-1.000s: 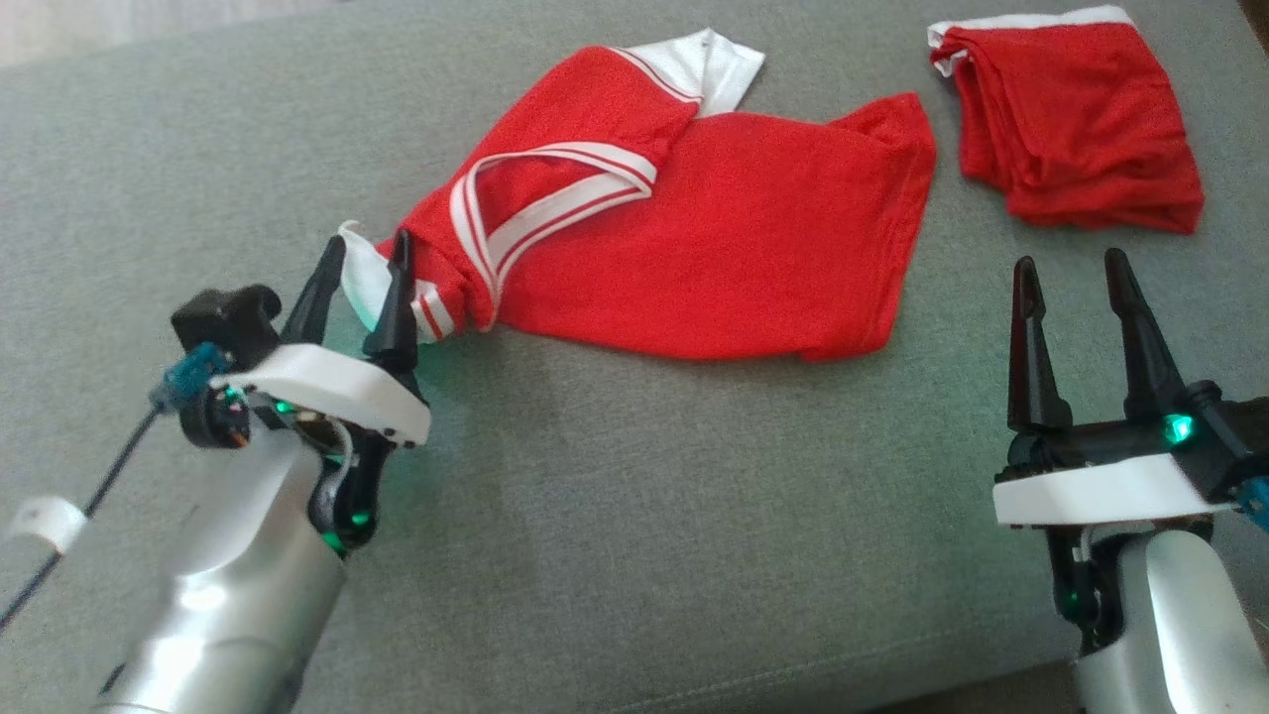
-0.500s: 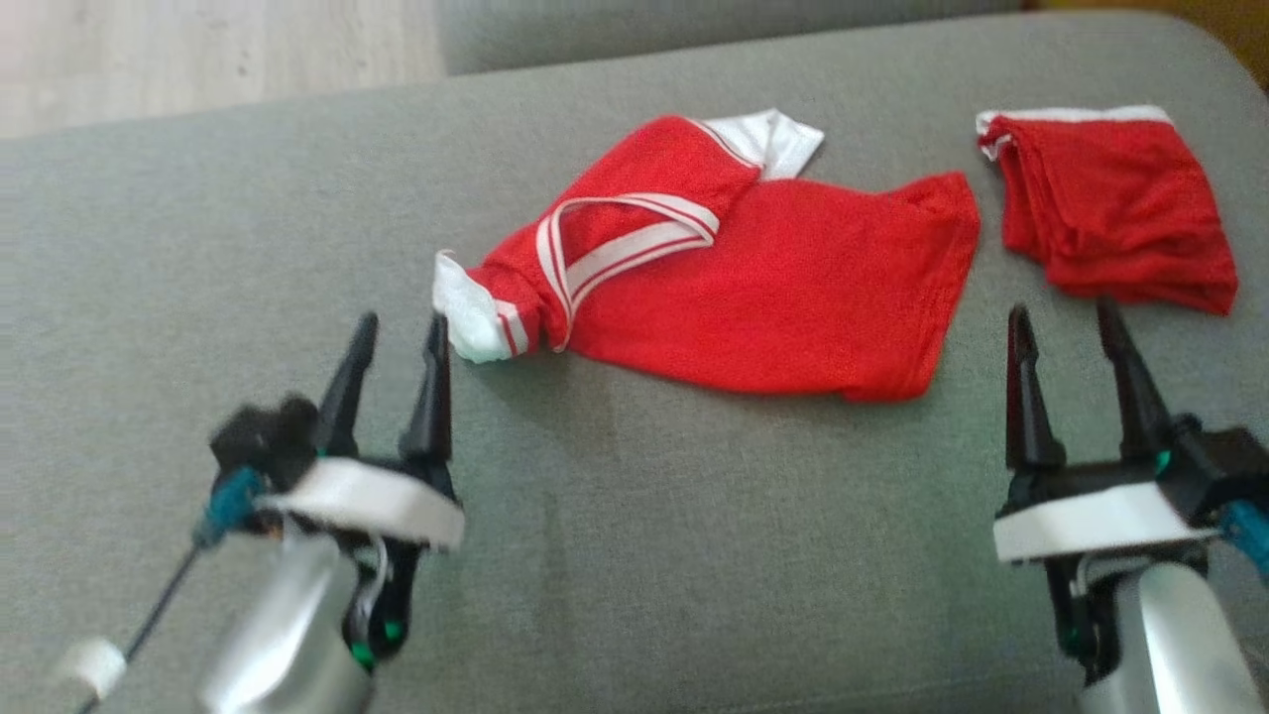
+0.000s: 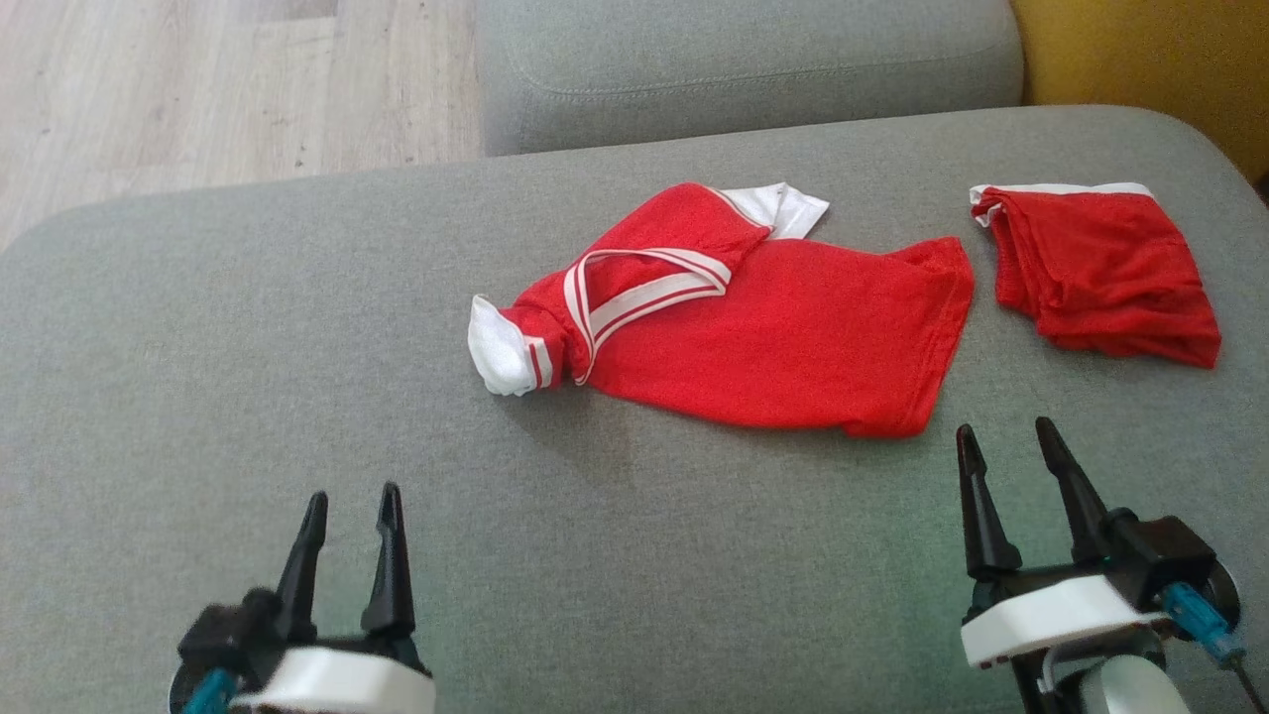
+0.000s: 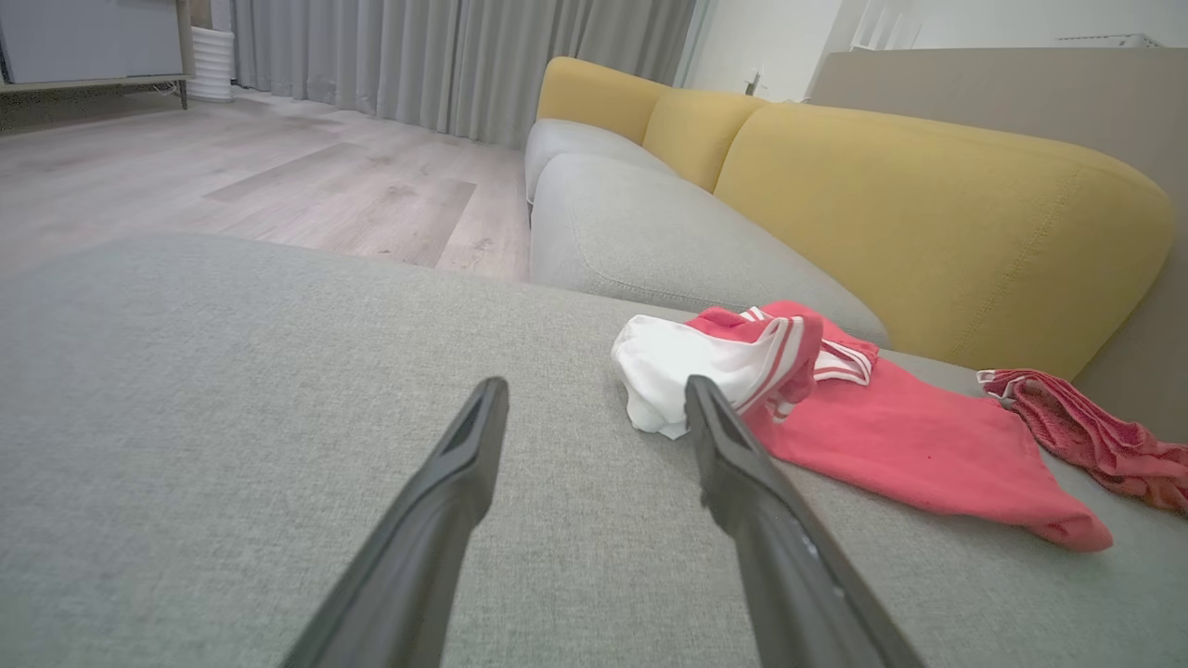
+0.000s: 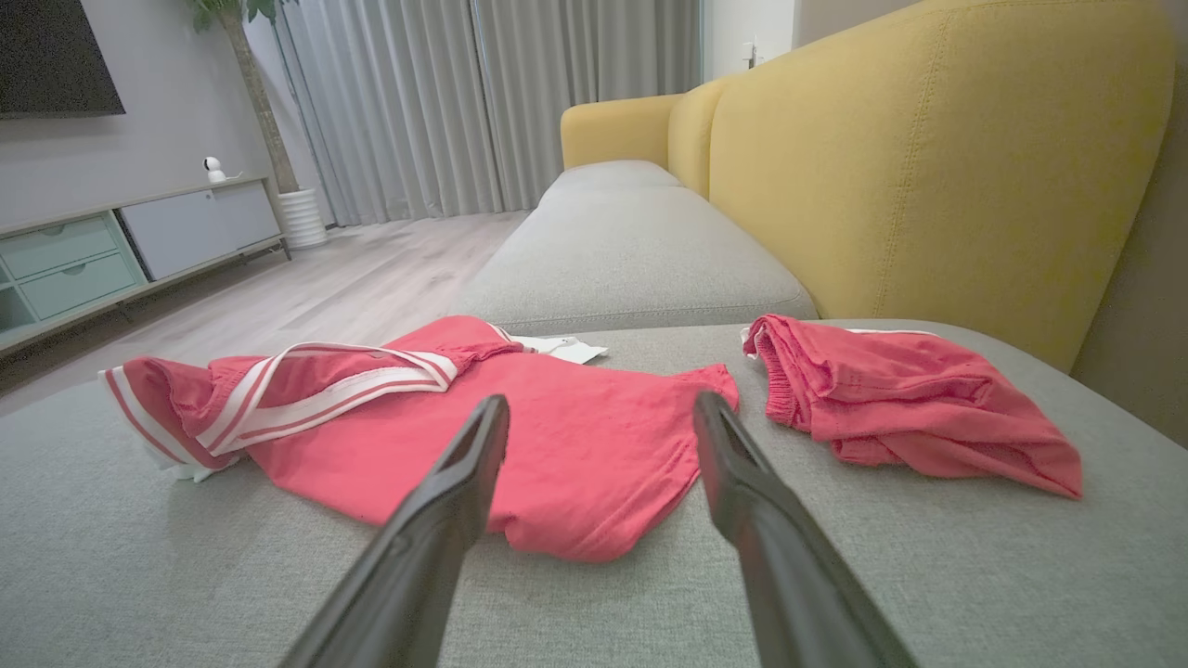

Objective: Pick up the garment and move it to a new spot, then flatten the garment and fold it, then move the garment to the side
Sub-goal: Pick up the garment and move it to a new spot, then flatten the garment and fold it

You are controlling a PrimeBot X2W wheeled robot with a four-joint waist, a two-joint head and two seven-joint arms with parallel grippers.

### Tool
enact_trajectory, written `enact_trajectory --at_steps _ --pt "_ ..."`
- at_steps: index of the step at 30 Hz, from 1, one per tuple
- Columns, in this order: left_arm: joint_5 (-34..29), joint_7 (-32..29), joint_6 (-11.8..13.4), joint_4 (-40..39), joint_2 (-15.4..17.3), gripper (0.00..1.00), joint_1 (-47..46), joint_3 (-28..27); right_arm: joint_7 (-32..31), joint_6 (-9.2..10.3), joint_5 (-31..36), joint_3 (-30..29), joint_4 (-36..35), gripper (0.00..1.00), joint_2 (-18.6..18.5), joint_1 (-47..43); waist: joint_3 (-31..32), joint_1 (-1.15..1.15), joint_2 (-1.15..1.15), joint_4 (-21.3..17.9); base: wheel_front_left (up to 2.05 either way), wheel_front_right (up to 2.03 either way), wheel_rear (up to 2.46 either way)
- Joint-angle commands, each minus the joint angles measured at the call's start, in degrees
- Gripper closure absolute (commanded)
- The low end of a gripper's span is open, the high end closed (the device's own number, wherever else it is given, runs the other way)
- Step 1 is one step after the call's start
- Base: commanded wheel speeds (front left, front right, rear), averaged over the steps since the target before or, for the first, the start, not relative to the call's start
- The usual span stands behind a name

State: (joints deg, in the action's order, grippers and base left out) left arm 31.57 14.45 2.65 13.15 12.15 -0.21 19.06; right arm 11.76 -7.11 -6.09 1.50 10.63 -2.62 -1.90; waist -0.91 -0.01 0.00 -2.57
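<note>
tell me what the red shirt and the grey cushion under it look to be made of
Red shirt: looks like a thin, matte knit fabric, perhaps a sports jersey. It lies limp and creased, with white striped trim at the neck and sleeve.
Grey cushion: seems to be coarse woven upholstery cloth, matte. A flecked grain shows up close in the left wrist view.

We saw a broad grey seat cushion (image 3: 297, 347) near us, another grey cushion (image 3: 744, 69) beyond it, yellow backrests (image 5: 928, 167) along the right, pale wood floor (image 3: 198, 89) at far left, and grey curtains (image 5: 418, 102) farther off.
</note>
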Motion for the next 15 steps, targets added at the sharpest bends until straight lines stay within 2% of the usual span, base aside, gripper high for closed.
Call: enact_trajectory --at_steps 1,5,15 --pt "-0.68 0.54 0.53 -2.40 0.04 0.00 -1.11 -2.45 0.40 -0.37 -0.47 1.57 -1.55 0.00 -0.26 1.49 0.17 0.01 0.00 -0.08 0.00 0.00 0.00" --pt "-1.62 0.54 0.94 -4.19 -0.80 0.00 1.75 -3.52 0.98 -0.37 -1.39 2.00 0.06 0.00 -0.26 1.34 0.82 0.01 0.00 0.09 0.00 0.00 0.00" --pt "-2.32 0.54 0.23 -3.71 -1.37 0.00 2.23 -3.49 1.76 -0.37 -0.79 2.36 2.81 0.00 -0.26 1.80 1.33 0.01 0.00 0.55 0.00 0.00 0.00"
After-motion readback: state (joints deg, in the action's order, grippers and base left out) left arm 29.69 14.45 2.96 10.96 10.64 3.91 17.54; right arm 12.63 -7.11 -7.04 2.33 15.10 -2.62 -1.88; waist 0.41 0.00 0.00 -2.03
